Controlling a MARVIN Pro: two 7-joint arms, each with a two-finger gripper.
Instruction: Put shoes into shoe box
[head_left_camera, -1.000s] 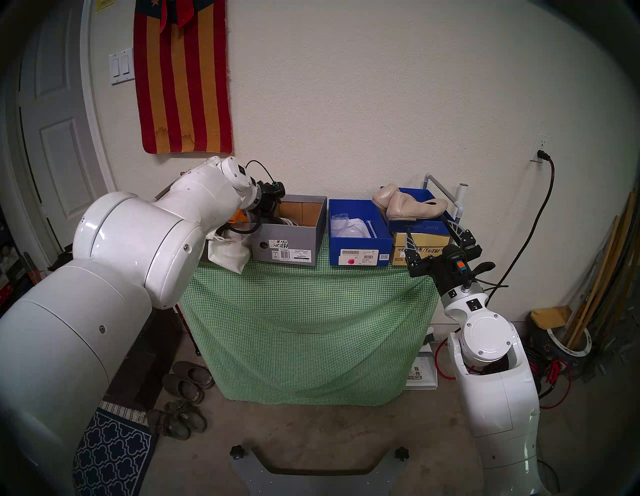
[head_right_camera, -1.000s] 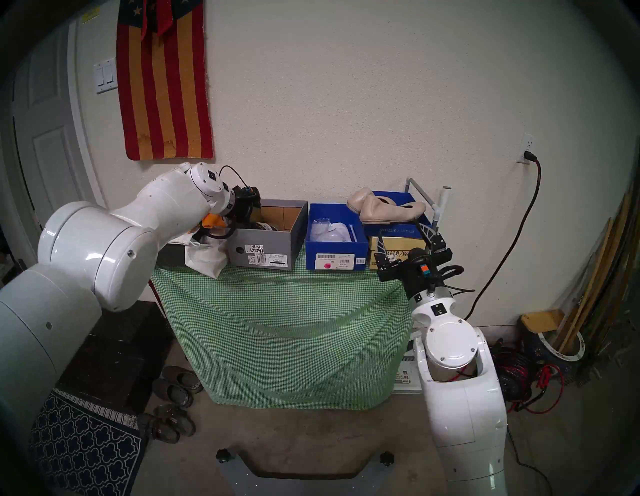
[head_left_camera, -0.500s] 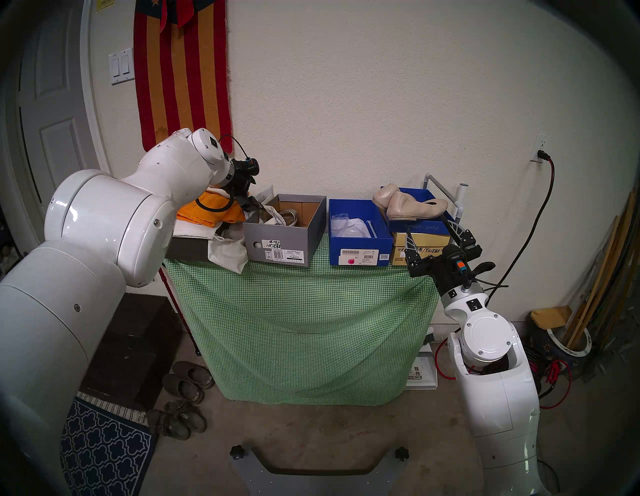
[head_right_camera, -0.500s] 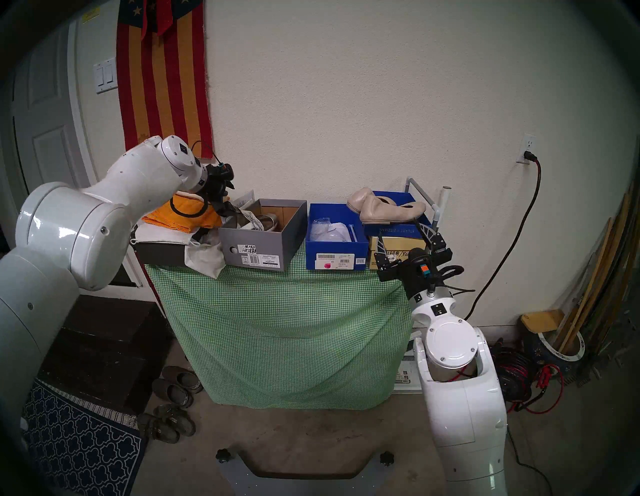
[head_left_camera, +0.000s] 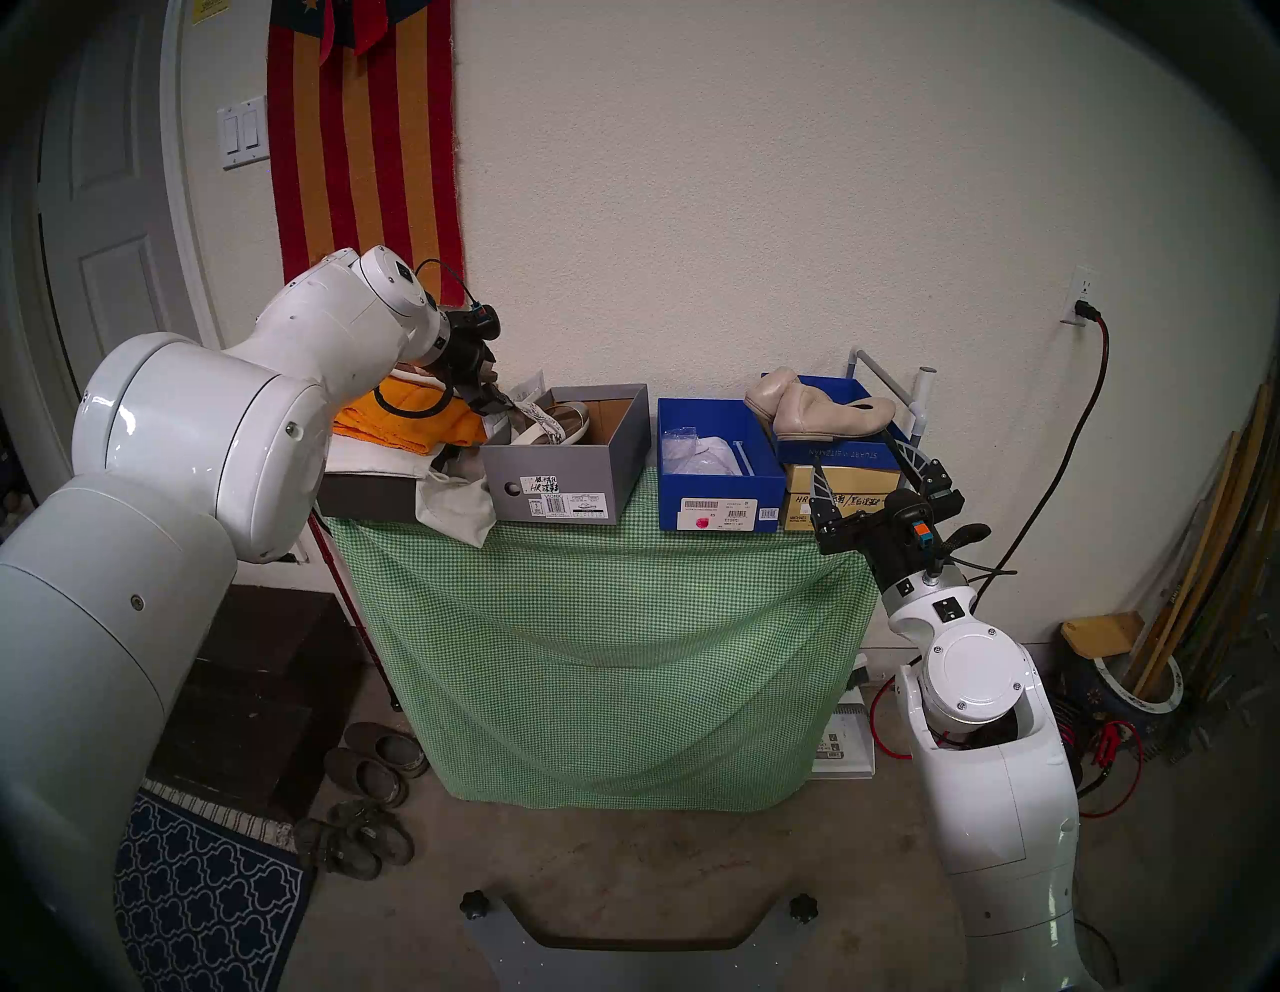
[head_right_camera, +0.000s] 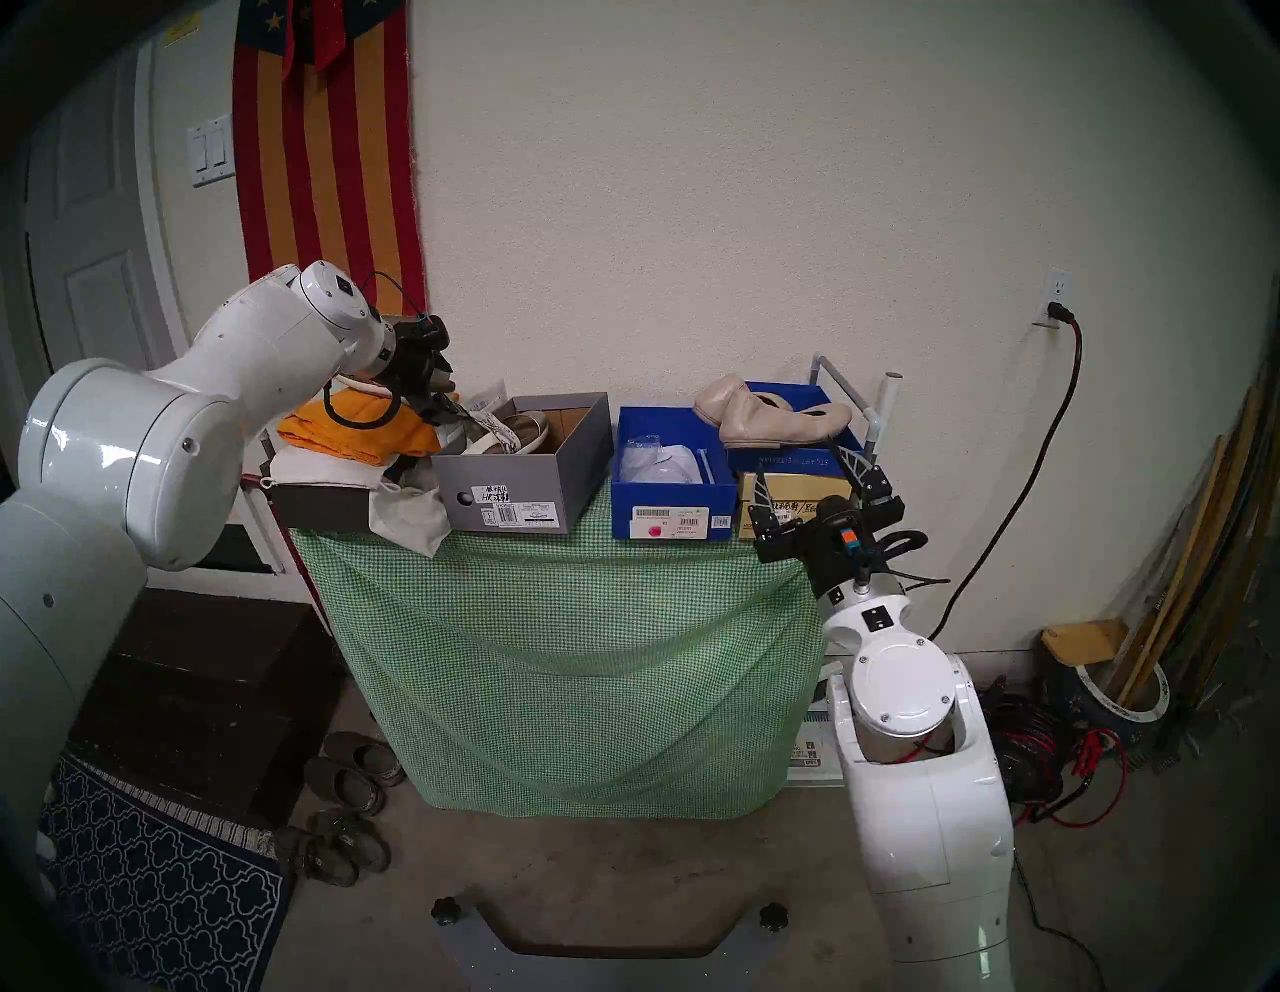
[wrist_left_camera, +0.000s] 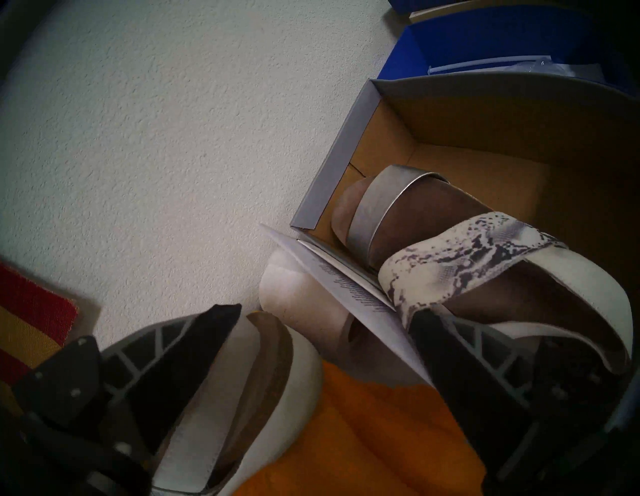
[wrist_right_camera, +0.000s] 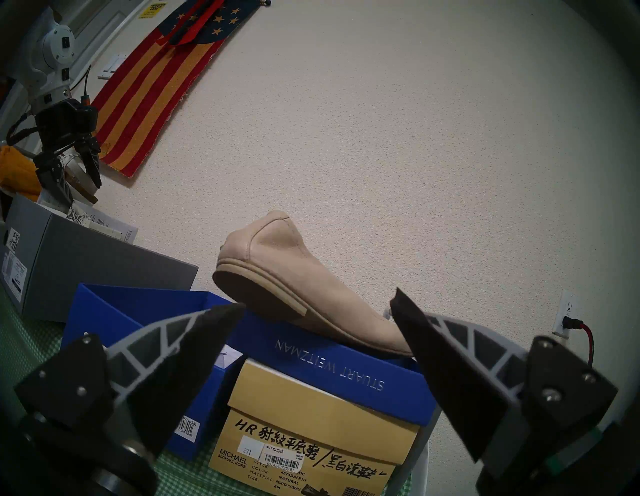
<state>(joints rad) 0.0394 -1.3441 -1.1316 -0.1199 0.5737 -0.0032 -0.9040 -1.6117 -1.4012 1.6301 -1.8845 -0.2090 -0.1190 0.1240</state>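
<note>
One snakeskin-and-silver strapped sandal (wrist_left_camera: 460, 249) lies tilted in the grey shoe box (head_left_camera: 554, 485), heel over the box's left end. My left gripper (wrist_left_camera: 325, 311) hovers open above that end, one fingertip (wrist_left_camera: 426, 329) against the snakeskin strap. A second white-soled sandal (wrist_left_camera: 270, 381) rests on orange cloth between the open jaws. Two beige flats (head_left_camera: 817, 412) sit on a blue lid (wrist_right_camera: 329, 360) over a tan box. My right gripper (head_left_camera: 859, 464) stands open just in front of and below them, holding nothing.
An open blue box (head_left_camera: 720, 499) with wrapping inside stands between the grey box and the tan box (wrist_right_camera: 322, 436). Orange cloth (head_left_camera: 409, 415), a white bag and a dark lid crowd the table's left end. Wall close behind. Dark clogs (head_left_camera: 377, 762) lie on the floor.
My left arm rose out of the grey box and drew back to the left, uncovering the sandal inside. The grey box slid slightly left. The right arm stayed still.
</note>
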